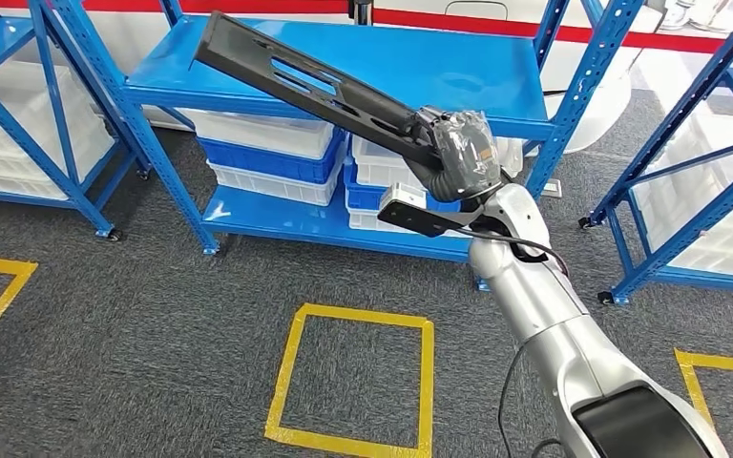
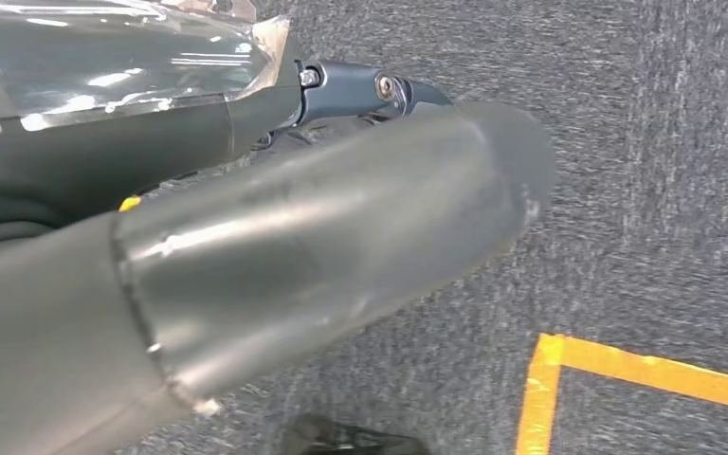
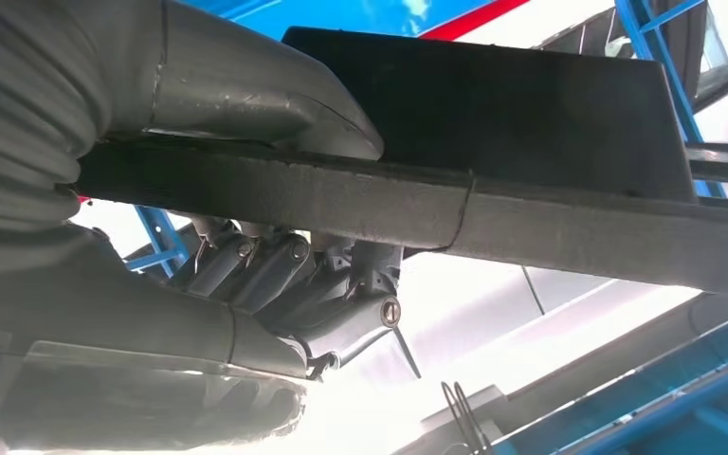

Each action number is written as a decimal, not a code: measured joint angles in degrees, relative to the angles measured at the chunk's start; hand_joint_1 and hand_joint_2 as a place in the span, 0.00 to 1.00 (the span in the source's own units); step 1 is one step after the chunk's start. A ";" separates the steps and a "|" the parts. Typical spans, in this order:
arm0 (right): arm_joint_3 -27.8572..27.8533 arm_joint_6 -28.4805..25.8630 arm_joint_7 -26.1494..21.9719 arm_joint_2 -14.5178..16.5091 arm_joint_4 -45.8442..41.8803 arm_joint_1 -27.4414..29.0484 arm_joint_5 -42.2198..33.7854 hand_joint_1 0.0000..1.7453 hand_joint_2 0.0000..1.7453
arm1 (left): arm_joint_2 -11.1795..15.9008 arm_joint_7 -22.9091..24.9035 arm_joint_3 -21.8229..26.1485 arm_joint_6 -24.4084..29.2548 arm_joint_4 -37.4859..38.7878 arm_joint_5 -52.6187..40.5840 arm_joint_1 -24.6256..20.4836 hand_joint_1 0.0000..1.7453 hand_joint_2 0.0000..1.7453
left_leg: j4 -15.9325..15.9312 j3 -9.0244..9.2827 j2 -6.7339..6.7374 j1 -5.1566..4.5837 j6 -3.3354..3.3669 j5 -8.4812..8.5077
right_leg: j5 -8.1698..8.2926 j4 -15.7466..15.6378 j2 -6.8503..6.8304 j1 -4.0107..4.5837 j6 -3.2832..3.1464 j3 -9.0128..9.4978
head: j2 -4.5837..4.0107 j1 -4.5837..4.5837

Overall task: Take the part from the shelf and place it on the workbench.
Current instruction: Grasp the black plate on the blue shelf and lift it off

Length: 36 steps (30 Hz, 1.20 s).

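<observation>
The part (image 1: 305, 81) is a long flat black piece with slots cut in it. My right hand (image 1: 458, 148) grips its near end and holds it raised, slanting up to the left over the blue shelf (image 1: 496, 81). In the right wrist view the thumb (image 3: 246, 90) lies on one face of the part (image 3: 493, 133) and the darker fingers (image 3: 275, 275) curl under the other. In the left wrist view my left hand (image 2: 246, 265) hangs over the carpet; its thick grey thumb fills the near field and a jointed finger shows behind it.
White and blue bins (image 1: 267, 157) sit on the shelf's lower level. More blue racks stand at the left (image 1: 48, 105) and right (image 1: 687, 162). A yellow taped square (image 1: 353, 377) marks the grey carpet in front.
</observation>
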 joint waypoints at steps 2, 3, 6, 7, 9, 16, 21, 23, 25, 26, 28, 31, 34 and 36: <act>0.04 0.00 0.00 0.00 0.04 0.01 -0.01 0.99 1.00 | 0.04 0.00 0.11 0.02 0.00 0.00 -0.03 0.00 0.00 | 4.93 -0.01 0.00 0.33 -0.57 -1.05 | 1.06 0.55 -0.01 0.01 0.22 -1.84 | 0.00 0.00; 0.05 0.00 0.00 0.00 0.07 0.02 -0.01 0.99 1.00 | 0.05 0.00 0.15 0.03 0.00 0.00 -0.03 0.00 0.00 | 5.19 1.07 0.01 0.57 -0.80 0.22 | 1.43 1.07 -0.02 -0.08 0.46 -2.88 | 0.00 -0.01; 0.01 -0.04 0.00 0.01 0.05 -0.01 0.00 0.99 1.00 | -0.04 -0.03 0.20 0.03 -0.01 0.00 -0.17 0.00 0.00 | -2.12 7.20 -0.32 1.02 -1.35 1.76 | 2.30 2.74 0.00 -0.35 1.54 -5.62 | 0.00 -0.05; -0.01 -0.07 -0.02 0.04 0.03 -0.02 0.01 0.99 1.00 | -0.09 -0.06 0.21 0.03 -0.01 0.00 -0.20 0.00 0.00 | -4.33 8.50 -0.63 0.91 -1.12 1.14 | 2.63 2.95 0.01 -0.31 1.95 -6.07 | 0.00 -0.01; -0.03 -0.09 -0.08 0.13 0.01 -0.16 -0.01 0.99 1.00 | -0.14 -0.14 0.25 0.06 -0.01 0.00 -0.21 0.00 0.00 | -5.77 9.02 -1.07 0.34 -0.06 0.85 | 3.48 2.83 0.07 -0.15 2.91 -6.40 | 0.00 0.05; -0.27 -0.07 0.03 -0.25 0.07 -0.26 -0.02 0.99 1.00 | -0.18 -0.49 0.29 0.21 0.00 0.00 -0.26 0.00 0.00 | -6.94 5.13 -0.28 -0.30 3.61 5.27 | -6.02 16.13 0.24 -0.09 2.54 -10.89 | 0.00 0.32; -0.38 -0.08 0.20 -0.31 0.00 -0.25 0.16 0.99 1.00 | -0.27 -0.79 0.30 0.16 0.00 0.00 -0.26 0.00 0.00 | -6.90 0.99 -0.13 -0.80 3.35 8.73 | -3.90 10.38 0.22 0.89 2.72 -2.03 | 0.00 0.30; -0.46 -0.11 0.20 -0.22 -0.14 -0.33 0.19 0.99 1.00 | -0.41 -0.97 0.33 0.13 0.00 0.00 -0.24 0.00 0.00 | -7.33 0.32 0.01 -0.74 2.81 10.19 | -4.59 2.98 0.15 1.55 1.78 2.70 | 0.00 0.20; -0.57 -0.15 0.27 -0.20 -0.22 -0.43 0.25 0.99 1.00 | -0.50 -1.09 0.35 0.10 0.00 -0.01 -0.20 0.00 0.00 | -8.50 0.22 0.06 -0.59 2.14 11.96 | -4.38 0.09 0.18 1.83 1.45 3.31 | 0.00 0.23; -0.59 -0.16 0.34 -0.20 -0.21 -0.48 0.30 0.99 1.00 | -0.48 -1.13 0.39 0.10 0.00 -0.02 -0.17 0.00 0.00 | -9.10 0.09 -0.04 -0.53 1.82 12.33 | -3.46 -0.23 0.13 1.43 1.27 3.00 | 0.00 0.29; -0.61 -0.17 0.55 -0.16 -0.17 -0.55 0.40 0.99 1.00 | -0.43 -1.16 0.50 0.08 0.00 -0.02 -0.07 0.00 0.00 | -7.85 -0.51 -0.24 -0.45 1.00 9.53 | -1.61 -1.13 -0.07 0.53 0.50 2.39 | 0.00 0.16; -0.62 -0.21 0.79 -0.10 -0.15 -0.47 0.52 0.99 1.00 | -0.26 -1.15 0.70 0.02 0.00 -0.08 -0.02 0.00 0.00 | 2.52 -2.25 -0.27 0.20 -0.41 0.88 | 0.54 -1.24 -0.37 0.09 -0.14 0.63 | 0.00 -0.07; -0.63 -0.28 0.81 -0.23 -0.14 -0.12 0.67 0.99 1.00 | -0.02 -1.15 0.82 -0.03 0.00 -0.11 -0.06 0.00 0.00 | 7.62 -0.64 -0.22 1.16 -1.72 1.92 | 1.93 -0.45 -0.55 -0.35 0.51 -1.77 | 0.00 -0.07; -0.68 -0.32 0.81 -0.28 -0.15 -0.04 0.70 0.99 1.00 | 0.05 -1.14 0.85 -0.02 0.00 -0.11 -0.12 0.00 0.00 | 2.36 4.47 -0.24 1.78 -2.56 3.53 | 2.47 0.64 -0.58 -0.72 1.12 -3.45 | 0.00 -0.12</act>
